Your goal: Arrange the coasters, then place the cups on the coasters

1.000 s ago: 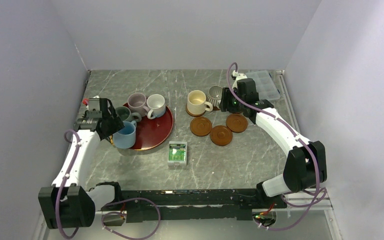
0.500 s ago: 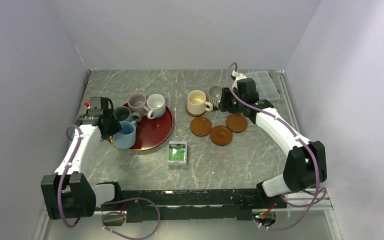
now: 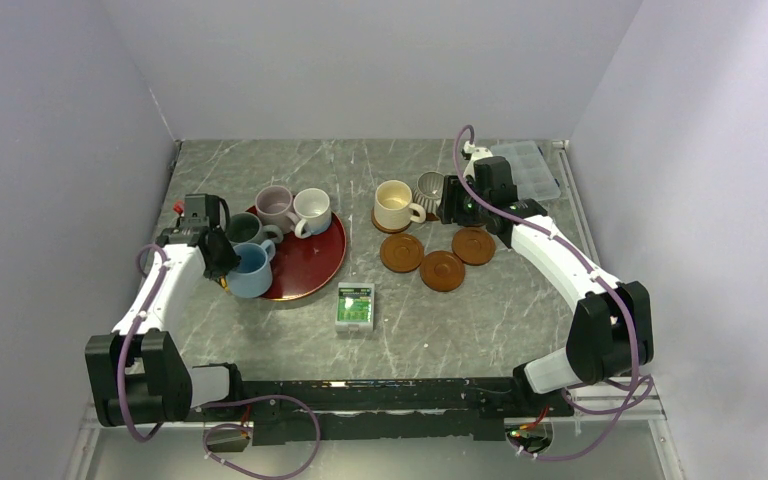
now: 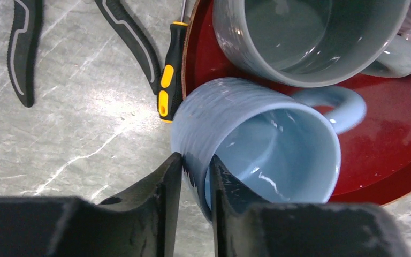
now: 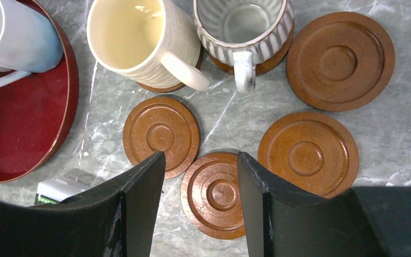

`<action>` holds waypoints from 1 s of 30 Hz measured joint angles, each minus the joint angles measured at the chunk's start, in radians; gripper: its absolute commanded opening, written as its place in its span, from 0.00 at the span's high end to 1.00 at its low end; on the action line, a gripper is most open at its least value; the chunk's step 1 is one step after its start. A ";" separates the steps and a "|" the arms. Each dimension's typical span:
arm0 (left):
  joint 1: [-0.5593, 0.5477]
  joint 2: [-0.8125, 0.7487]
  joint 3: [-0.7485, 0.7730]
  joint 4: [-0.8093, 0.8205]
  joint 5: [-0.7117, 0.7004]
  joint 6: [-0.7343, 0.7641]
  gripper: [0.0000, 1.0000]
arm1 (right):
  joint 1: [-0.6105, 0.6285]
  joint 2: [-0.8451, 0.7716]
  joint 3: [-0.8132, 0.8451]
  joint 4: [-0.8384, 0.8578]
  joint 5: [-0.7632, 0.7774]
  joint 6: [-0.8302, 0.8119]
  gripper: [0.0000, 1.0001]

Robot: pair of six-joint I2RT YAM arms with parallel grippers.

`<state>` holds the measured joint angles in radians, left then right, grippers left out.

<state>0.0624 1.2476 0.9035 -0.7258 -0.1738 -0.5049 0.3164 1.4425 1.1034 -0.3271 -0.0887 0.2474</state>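
Left gripper [image 4: 194,160] pinching the light blue mug [image 4: 257,144]; right gripper [image 5: 200,156] spread above the coasters [image 5: 162,135].
On the marble table [image 3: 520,310] we find the dark-red tray [image 3: 315,262] carrying the grey-green mug [image 4: 299,37], mauve mug [image 3: 274,205] and white mug [image 3: 312,208], with the light blue mug at its left rim. The left gripper clamps that mug's wall, one finger inside, one outside. The right gripper hangs, jaws apart, over four bare coasters. The cream mug [image 5: 134,40] and striped mug [image 5: 241,27] each stand on a coaster just beyond.

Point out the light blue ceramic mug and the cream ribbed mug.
light blue ceramic mug [image 4: 262,147]: left wrist view, inner wall.
cream ribbed mug [image 5: 131,35]: right wrist view, inner wall.
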 measured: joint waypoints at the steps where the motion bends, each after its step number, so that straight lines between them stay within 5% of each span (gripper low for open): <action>1: 0.000 0.000 0.000 -0.002 -0.002 0.004 0.81 | 0.000 0.000 0.000 0.000 0.000 0.000 0.44; 5: 0.002 -0.001 0.000 -0.028 -0.013 0.034 0.97 | 0.000 0.001 0.000 0.000 -0.002 0.000 0.44; 20: -0.010 -0.038 0.032 -0.115 0.056 0.119 0.97 | 0.000 -0.002 0.000 -0.005 -0.024 0.026 0.44; 30: -0.232 -0.079 0.114 -0.118 0.061 0.098 0.97 | 0.054 -0.135 -0.005 -0.011 -0.125 0.148 0.38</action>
<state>-0.1692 1.1683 1.0180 -0.8436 -0.1127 -0.4072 0.3702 1.3075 1.0981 -0.3382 -0.2134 0.3954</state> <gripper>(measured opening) 0.072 0.606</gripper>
